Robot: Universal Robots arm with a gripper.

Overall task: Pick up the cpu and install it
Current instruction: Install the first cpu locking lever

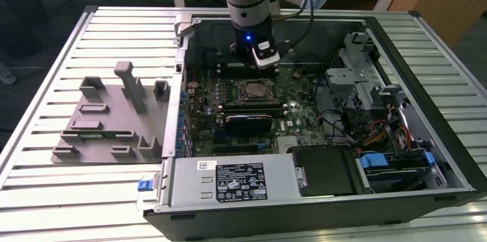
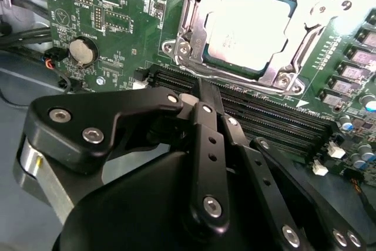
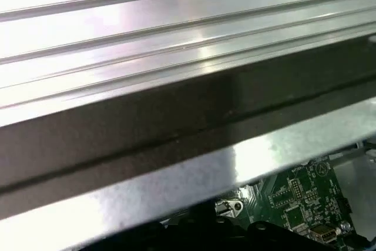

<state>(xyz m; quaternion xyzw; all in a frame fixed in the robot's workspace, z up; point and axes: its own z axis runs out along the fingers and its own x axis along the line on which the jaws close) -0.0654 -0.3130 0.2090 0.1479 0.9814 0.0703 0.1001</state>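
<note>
The cpu (image 2: 249, 27), a flat square chip with a shiny silver top, lies in the metal-framed socket (image 2: 188, 33) on the green motherboard (image 2: 117, 16). In the exterior view the cpu (image 1: 252, 89) is at the middle of the open computer case (image 1: 426, 156). My gripper (image 1: 265, 65) hangs inside the case just behind the socket, a little above the board. In the second wrist view its black fingers (image 2: 205, 145) are pressed together over the memory slots, the gripper (image 2: 202, 86) shut with nothing between them. It is apart from the cpu.
A black heatsink block (image 1: 247, 122) lies in front of the socket. The power supply (image 1: 228, 182) fills the case's near side and the drive cage (image 1: 365, 88) the exterior view's right. A grey fixture tray (image 1: 106, 119) stands on the slatted table (image 1: 114, 31). The case wall (image 3: 176, 116) is close by.
</note>
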